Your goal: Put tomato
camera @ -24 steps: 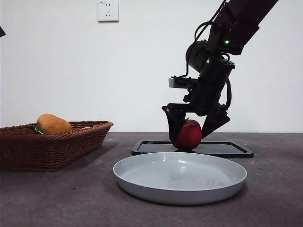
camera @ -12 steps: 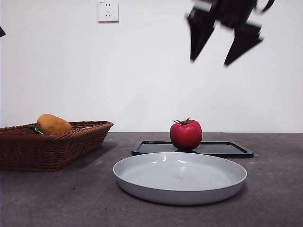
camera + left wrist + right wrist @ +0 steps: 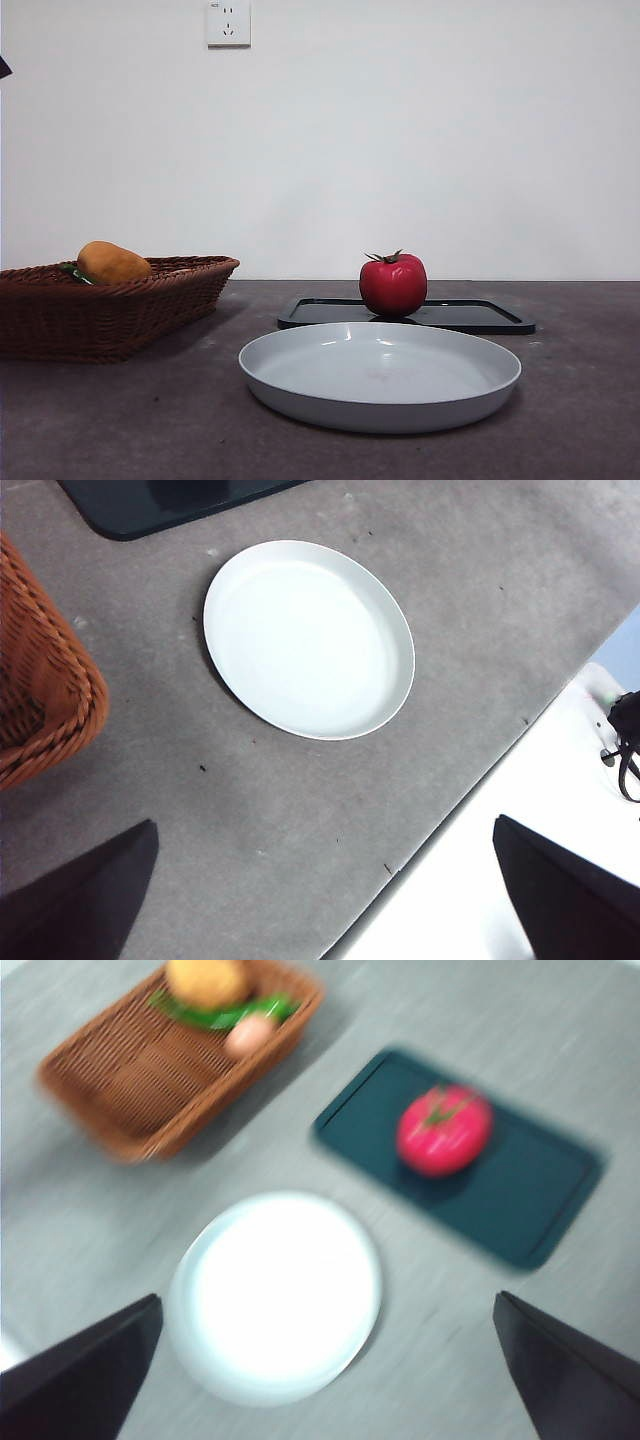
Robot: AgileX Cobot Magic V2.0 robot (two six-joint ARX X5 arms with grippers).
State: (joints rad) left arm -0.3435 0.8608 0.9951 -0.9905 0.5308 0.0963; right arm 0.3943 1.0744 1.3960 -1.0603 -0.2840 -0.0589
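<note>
Grey table (image 3: 120,420) and a white wall with a socket (image 3: 228,22) make up the scene. On the far right of the table a dark tray (image 3: 500,316) lies flat, and the tomato (image 3: 393,285) is seen standing upright on it, stem up, with nothing touching it. Nearer, just in front of the tray, a white plate (image 3: 380,400) lies bare. At the left a wicker basket (image 3: 110,310) holds an orange-brown fruit (image 3: 112,262) with something green beside it.

Only a dark tip of the left gripper is seen at the left edge of the front view. In the right wrist view the right gripper (image 3: 320,1380) is shown high above the table, its jaws spread wide and holding nothing, with tomato, tray, plate and basket all well below it; that picture is blurred, so fine detail cannot be read. The left gripper (image 3: 320,900) is likewise released and empty, held above the near edge of the table, the plate below it.

The placing step is judged to be done, as the tomato rests free on the tray and both grippers are clear. If the tray is the intended place, nothing more than parking the arms is called for; if the plate is meant, a fresh descent and grasp by the right gripper would be needed
</note>
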